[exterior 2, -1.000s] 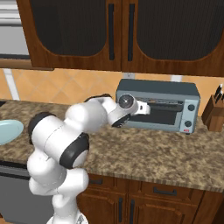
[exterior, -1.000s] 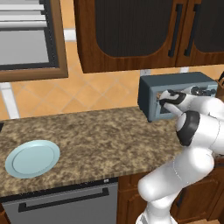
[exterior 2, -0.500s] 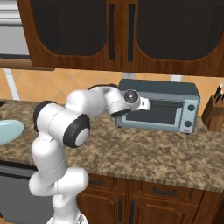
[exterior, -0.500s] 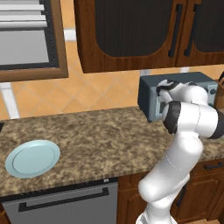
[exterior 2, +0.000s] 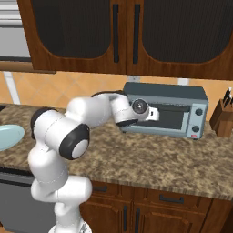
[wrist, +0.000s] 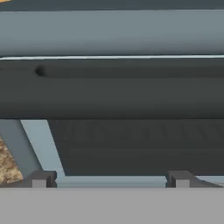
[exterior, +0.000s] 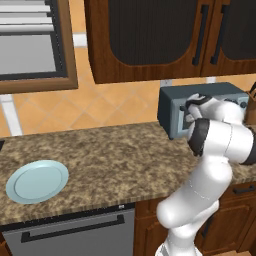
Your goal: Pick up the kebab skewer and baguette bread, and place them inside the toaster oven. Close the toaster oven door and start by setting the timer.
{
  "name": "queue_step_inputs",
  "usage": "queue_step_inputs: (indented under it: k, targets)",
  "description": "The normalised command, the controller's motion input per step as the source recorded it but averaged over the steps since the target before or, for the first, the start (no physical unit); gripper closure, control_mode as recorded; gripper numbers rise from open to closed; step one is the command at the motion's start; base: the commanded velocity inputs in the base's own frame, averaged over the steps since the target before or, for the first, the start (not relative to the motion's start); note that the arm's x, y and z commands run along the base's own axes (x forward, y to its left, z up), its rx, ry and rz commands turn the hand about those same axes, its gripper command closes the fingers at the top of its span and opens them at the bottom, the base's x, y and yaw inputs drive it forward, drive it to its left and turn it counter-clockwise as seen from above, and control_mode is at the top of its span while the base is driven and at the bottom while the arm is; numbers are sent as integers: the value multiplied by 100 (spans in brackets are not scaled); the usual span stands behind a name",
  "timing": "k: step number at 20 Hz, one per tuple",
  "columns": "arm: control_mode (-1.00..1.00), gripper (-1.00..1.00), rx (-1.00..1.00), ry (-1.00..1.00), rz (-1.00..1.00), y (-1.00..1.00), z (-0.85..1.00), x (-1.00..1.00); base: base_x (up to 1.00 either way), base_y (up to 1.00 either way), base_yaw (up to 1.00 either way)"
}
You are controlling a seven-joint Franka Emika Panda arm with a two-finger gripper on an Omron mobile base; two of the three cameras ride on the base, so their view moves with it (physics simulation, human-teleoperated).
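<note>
Nearest the base, at the front-left part of the speckled brown granite counter [exterior: 110, 160], sits a round pale-blue plate [exterior: 37, 180]; it is bare. No kebab skewer or baguette bread can be made out on the plate or on the counter, so where they lie cannot be told.

Mid counter: the white arm reaches forward and to the right, toward the back edge.

Back-right of the counter: the boxy grey-blue toaster oven [exterior 2: 166, 93] stands against the wall, with two knobs on its right-hand panel. A wooden knife block [exterior 2: 224, 119] stands just beside it, toward the counter's right end. The toaster oven door [exterior 2: 170, 119], dark glass in a grey-blue frame, looks upright and shut. The tool [wrist: 109, 179] faces it closely at handle height; in the hand view its two tips stand wide apart with nothing between them, and the door's bar handle [wrist: 112, 89] runs across just ahead.

Judged step: the door has just been pushed shut; setting the timer comes next.

Risks:
- Jaws closing short of the timer knob would slip off, leaving the timer unset.
- Pushing in further could shove the oven back against the wall.
- Pulling on the knob rather than turning it may drag the oven toward the front edge.
</note>
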Motion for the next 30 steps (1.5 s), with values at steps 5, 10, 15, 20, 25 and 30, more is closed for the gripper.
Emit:
queue_step_inputs:
  k: [5,10,15,20,25,30]
  targets:
    - [-100,-100,-1,6,0,-49,16,-57,0,0,0]
    - [-100,-100,4,1,-4,-80,47,-17,0,0,0]
    - [-100,-100,15,0,-16,-100,14,-42,0,0,0]
    - [-100,-100,23,-1,-15,-100,0,-46,0,0,0]
    - [-100,-100,30,-9,-15,-79,0,-29,0,0,0]
    - [-100,-100,30,-13,-15,-60,-13,-1,0,0,0]
